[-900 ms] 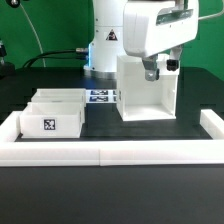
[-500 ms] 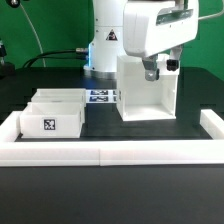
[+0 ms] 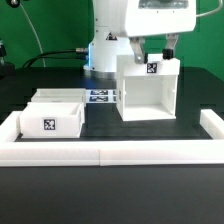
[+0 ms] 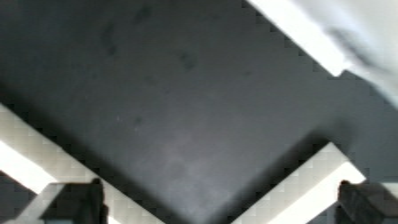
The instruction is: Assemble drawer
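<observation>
The gripper [image 3: 153, 51] hangs just above the drawer's tall casing [image 3: 150, 95]. Its fingers [image 3: 139, 54] are spread wide with nothing between them. The wrist view agrees: two dark fingertips [image 4: 71, 205] far apart over the black table [image 4: 196, 110]. The casing stands upright toward the exterior view's right, open side facing the camera, with a tag [image 3: 153, 67] at its upper edge. The nearer tray [image 3: 50, 122] and the farther tray [image 3: 62, 98] sit close together at the exterior view's left, well apart from the casing. The marker board [image 3: 100, 97] lies between them.

Pincer [image 4: 217, 203] fingertips [image 4: 71, 205] blurred, edge-cropped
</observation>
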Robot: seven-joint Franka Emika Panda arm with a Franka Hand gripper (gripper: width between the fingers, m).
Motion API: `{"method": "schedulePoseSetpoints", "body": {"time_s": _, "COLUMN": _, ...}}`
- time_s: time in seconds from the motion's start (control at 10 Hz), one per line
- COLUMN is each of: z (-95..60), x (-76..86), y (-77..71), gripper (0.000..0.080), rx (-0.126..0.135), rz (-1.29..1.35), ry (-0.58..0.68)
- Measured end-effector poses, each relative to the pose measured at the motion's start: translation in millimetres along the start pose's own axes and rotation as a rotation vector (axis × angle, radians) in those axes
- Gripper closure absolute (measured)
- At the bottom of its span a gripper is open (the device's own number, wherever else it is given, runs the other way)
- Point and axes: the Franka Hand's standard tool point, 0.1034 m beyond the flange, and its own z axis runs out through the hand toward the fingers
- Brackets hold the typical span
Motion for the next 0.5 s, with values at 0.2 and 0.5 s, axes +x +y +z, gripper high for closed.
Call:
{"method": "schedulePoseSetpoints", "body": {"time_s": 0.2, "z": -10.7, "x": -16.8, "y": -23.4, "gripper": 0.015, "rx": -0.004, "rz": 0.112, "ry": -0.009}}
{"method": "schedulePoseSetpoints", "body": {"time_s": 0.5, "z": -11.6, "x": -25.1, "y": -33.1, "gripper": 0.015, "rx": -0.002, "rz": 0.136, "ry": -0.018}}
